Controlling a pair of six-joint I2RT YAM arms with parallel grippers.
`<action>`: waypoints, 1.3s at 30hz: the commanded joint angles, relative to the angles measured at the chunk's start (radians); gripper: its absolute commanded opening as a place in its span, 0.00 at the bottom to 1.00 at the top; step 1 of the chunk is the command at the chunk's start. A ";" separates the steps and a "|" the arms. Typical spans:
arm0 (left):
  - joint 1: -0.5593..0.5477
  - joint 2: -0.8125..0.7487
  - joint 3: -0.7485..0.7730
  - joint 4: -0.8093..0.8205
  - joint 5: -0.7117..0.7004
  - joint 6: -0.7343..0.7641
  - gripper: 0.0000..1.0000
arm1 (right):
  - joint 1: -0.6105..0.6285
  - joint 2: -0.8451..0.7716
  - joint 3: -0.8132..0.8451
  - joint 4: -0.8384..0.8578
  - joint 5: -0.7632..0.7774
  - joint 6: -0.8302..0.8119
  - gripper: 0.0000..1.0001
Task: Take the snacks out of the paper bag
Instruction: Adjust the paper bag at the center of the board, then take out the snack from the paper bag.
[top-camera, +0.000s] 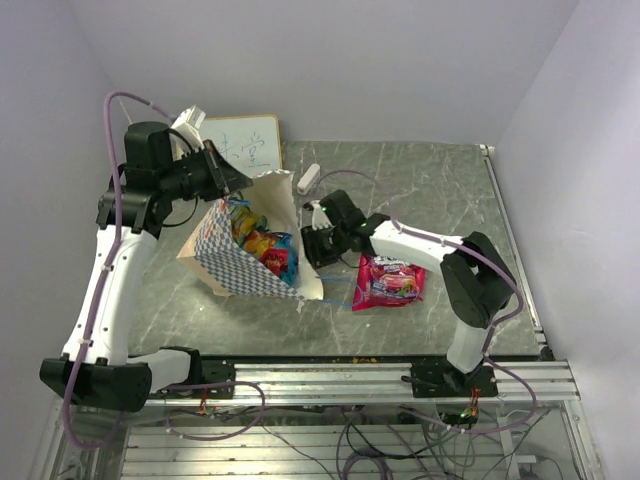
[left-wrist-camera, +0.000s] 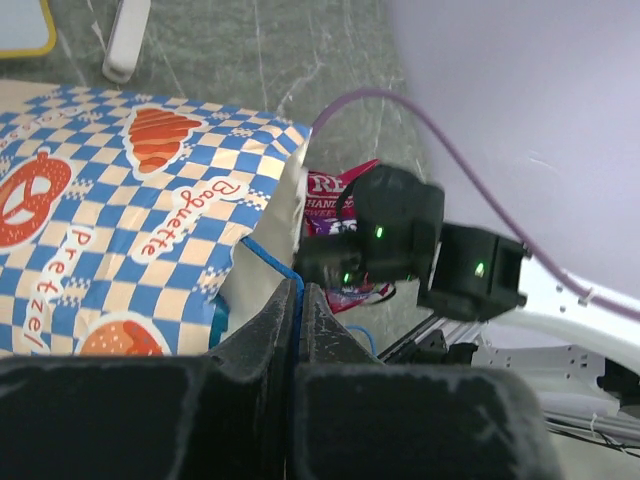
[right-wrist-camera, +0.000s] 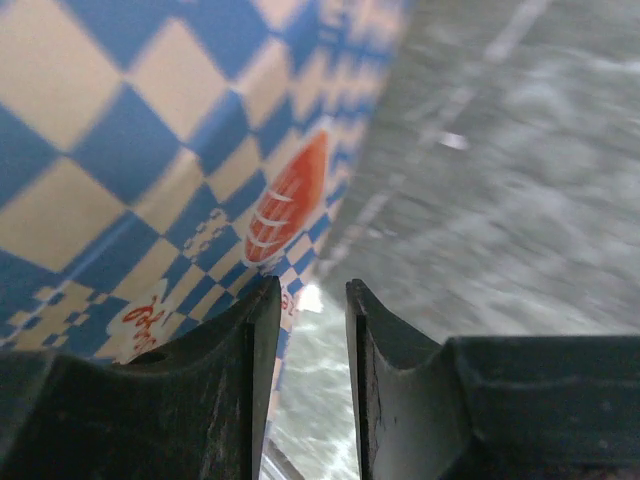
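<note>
The paper bag (top-camera: 240, 262) stands tilted at mid-left, mouth up, with blue, orange and green-yellow snacks (top-camera: 266, 246) inside. My left gripper (top-camera: 236, 180) is at its top rim; in the left wrist view the gripper (left-wrist-camera: 298, 290) is shut on the bag's thin blue cord handle (left-wrist-camera: 270, 260), beside the checked side (left-wrist-camera: 130, 200). My right gripper (top-camera: 314, 242) is just right of the bag; in the right wrist view it (right-wrist-camera: 312, 290) is open and empty, next to the checked side (right-wrist-camera: 150, 150). A pink-red snack packet (top-camera: 388, 282) lies on the table, also seen in the left wrist view (left-wrist-camera: 328, 190).
A white framed writing board (top-camera: 240, 142) leans at the back left. A small white oblong block (top-camera: 308, 178) lies behind the bag, also in the left wrist view (left-wrist-camera: 125, 40). The bag's other blue cord (top-camera: 340, 296) trails on the grey table (top-camera: 430, 190). Walls close in on three sides.
</note>
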 joint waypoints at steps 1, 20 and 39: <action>-0.023 0.038 0.074 0.042 0.055 -0.015 0.07 | 0.105 0.010 0.028 0.172 -0.081 0.110 0.33; -0.032 -0.058 -0.055 0.012 0.060 -0.086 0.07 | 0.036 -0.290 -0.061 -0.029 0.160 -0.040 0.40; -0.032 -0.093 -0.090 -0.025 -0.069 -0.165 0.07 | 0.376 -0.261 0.103 0.218 0.407 -0.195 0.38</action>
